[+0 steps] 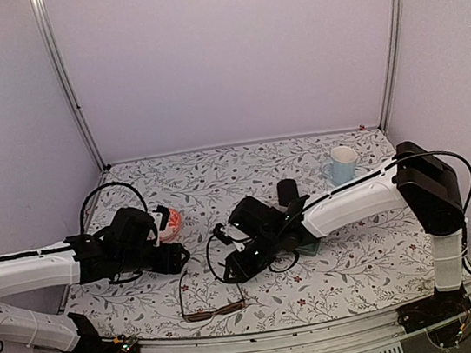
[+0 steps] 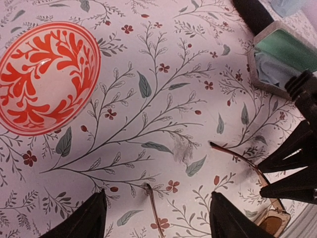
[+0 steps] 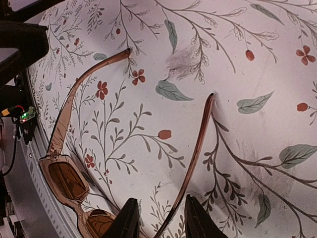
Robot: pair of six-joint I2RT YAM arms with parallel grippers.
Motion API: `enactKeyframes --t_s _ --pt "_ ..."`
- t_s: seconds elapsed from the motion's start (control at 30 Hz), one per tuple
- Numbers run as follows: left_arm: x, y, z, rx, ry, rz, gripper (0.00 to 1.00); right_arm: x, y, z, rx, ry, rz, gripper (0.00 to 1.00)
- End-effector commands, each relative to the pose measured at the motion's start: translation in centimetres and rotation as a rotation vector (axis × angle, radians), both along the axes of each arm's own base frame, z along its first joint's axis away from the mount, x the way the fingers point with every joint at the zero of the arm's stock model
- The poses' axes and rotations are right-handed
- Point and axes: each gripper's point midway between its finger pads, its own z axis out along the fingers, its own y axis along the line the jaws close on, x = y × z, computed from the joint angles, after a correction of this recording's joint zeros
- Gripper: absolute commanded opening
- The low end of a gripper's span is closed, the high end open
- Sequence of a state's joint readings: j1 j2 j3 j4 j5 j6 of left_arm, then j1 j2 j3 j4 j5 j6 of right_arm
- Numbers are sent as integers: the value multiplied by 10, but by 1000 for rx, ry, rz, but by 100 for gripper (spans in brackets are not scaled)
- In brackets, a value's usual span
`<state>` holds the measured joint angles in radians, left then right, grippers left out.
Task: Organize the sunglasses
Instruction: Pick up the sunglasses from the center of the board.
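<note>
One pair of sunglasses [image 1: 214, 310] with a thin brown frame lies unfolded near the table's front edge, temples pointing back toward the grippers. In the right wrist view the sunglasses [image 3: 64, 178] show amber lenses. One temple runs up between the tips of my right gripper [image 3: 161, 210]. Those jaws stand narrow on either side of it, with a gap still showing. My left gripper [image 2: 158, 218] is open just above the cloth. The tip of the other temple [image 2: 152, 203] lies between its fingers. From above, the left gripper [image 1: 177, 257] and right gripper [image 1: 229, 269] hover side by side behind the glasses.
A red-patterned bowl [image 2: 44, 79] sits by the left gripper. A grey case [image 2: 280, 57] lies open with a green lining, mostly under the right arm. A black case [image 1: 288, 191] and a pale blue mug [image 1: 340, 164] stand further back. The table's metal front rail [image 1: 268, 347] is close.
</note>
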<state>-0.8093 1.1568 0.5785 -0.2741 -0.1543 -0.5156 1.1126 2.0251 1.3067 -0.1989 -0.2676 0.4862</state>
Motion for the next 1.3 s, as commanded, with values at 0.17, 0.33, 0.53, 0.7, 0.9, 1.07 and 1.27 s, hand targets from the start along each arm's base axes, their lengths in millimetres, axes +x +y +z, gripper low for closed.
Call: enactKeyframes --t_s 0.17,0.33,0.53,0.7,0.9,1.07,1.27 --pt "3 -2 4 1 -31 -20 73 4 -3 -13 -93 0 -41 23" --pt "3 -3 5 1 -34 -24 73 5 -5 -15 -112 0 -51 21" --pt "3 -5 5 -10 -41 -30 73 3 -7 -19 -128 9 -53 15" --pt "5 -8 7 -14 -46 -39 73 7 -11 -16 -142 -10 -73 11" --pt "9 -14 17 -33 -65 -52 75 13 -18 -6 -162 -48 -100 5" --pt "14 -23 38 -73 -106 -71 77 21 -28 5 -181 -89 -130 0" --pt "19 -39 63 -157 -156 -103 77 36 -50 34 -167 -164 -201 0"
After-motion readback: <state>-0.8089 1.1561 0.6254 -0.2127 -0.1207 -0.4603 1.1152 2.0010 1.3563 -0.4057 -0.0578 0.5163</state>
